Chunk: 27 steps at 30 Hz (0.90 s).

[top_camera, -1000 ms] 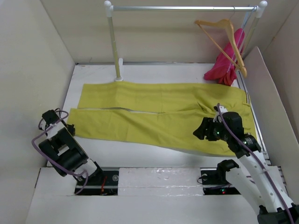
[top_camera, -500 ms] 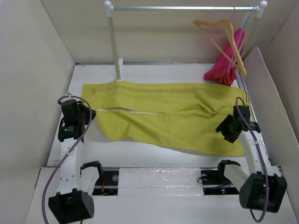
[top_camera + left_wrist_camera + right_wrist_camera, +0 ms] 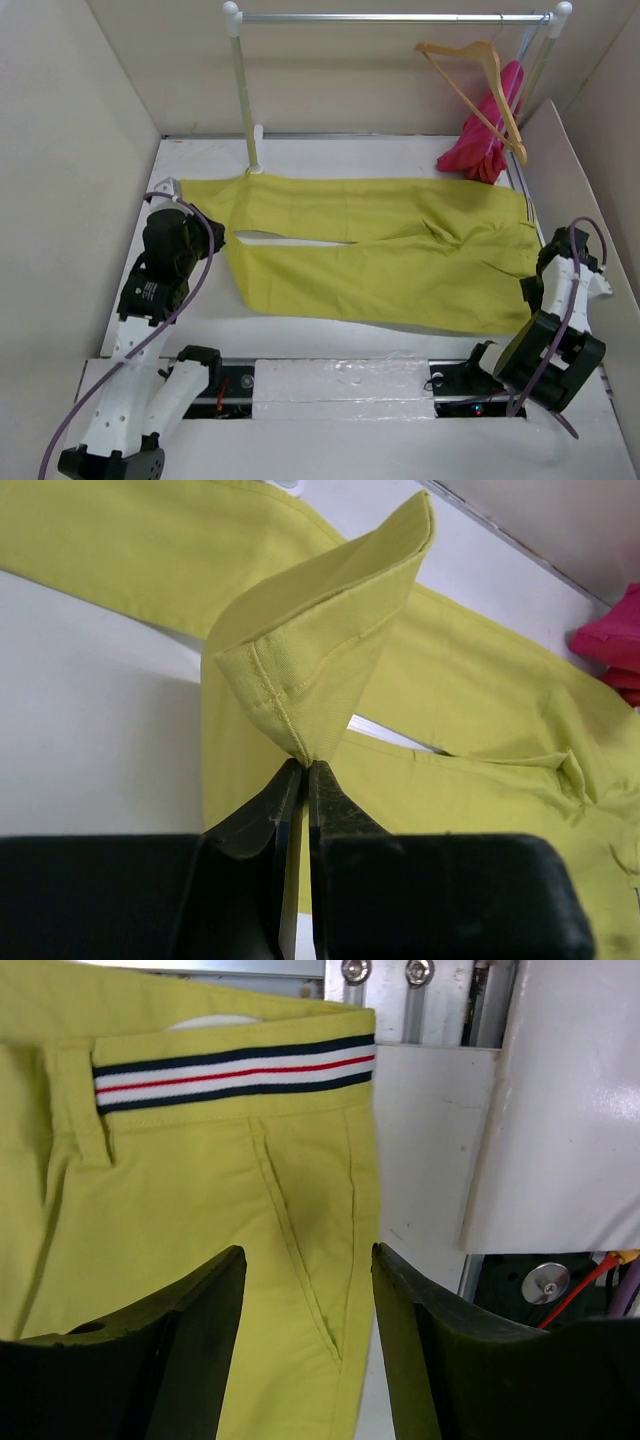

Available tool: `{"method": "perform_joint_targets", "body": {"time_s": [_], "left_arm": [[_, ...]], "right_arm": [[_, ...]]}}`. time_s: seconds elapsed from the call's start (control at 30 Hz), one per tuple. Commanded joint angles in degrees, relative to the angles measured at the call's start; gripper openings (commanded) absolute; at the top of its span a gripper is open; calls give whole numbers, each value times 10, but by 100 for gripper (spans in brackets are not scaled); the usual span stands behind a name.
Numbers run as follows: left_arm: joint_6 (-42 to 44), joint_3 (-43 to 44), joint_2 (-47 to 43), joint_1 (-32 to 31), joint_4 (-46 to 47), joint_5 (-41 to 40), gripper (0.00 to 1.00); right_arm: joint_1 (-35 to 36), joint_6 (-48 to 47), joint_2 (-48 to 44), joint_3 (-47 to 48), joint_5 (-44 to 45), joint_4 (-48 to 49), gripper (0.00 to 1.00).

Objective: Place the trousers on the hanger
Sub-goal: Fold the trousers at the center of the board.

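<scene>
The yellow-green trousers (image 3: 380, 250) lie flat on the table, legs to the left and the striped waistband (image 3: 235, 1072) to the right. My left gripper (image 3: 305, 767) is shut on the hem of the near leg (image 3: 310, 670) and holds it lifted and folded; in the top view the gripper (image 3: 213, 238) sits at that leg's left end. My right gripper (image 3: 308, 1260) is open just above the hip pocket seam (image 3: 300, 1260), at the trousers' right edge (image 3: 533, 288). The tan wooden hanger (image 3: 480, 85) hangs on the rail at the back right.
The white-and-silver clothes rail (image 3: 390, 17) spans the back, its left post (image 3: 245, 100) standing by the far leg. A magenta-pink garment (image 3: 485, 135) hangs under the hanger and shows in the left wrist view (image 3: 610, 645). White walls close in both sides.
My left gripper closed on the near leg's hem and drew it to the right, shortening that leg's spread. My right arm swung from over the trousers out to the right edge by the waistband.
</scene>
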Motion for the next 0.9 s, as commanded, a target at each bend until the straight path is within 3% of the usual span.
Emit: {"method": "perform_joint_targets", "body": {"time_s": [0.0, 0.17, 0.43, 0.63, 0.87], "left_arm": [[17, 12, 5, -19, -3, -35, 0], [18, 18, 19, -25, -12, -47, 0], [27, 48, 27, -25, -25, -99, 0], [31, 11, 33, -25, -1, -110, 0], [37, 14, 42, -25, -1, -135, 0]], "right_arm": [[-27, 33, 11, 5, 19, -1, 59], [-92, 27, 38, 0, -14, 21, 59], [-97, 39, 109, -31, -31, 88, 54], [-104, 14, 126, -16, -20, 99, 51], [-99, -30, 198, 27, -6, 68, 62]]}}
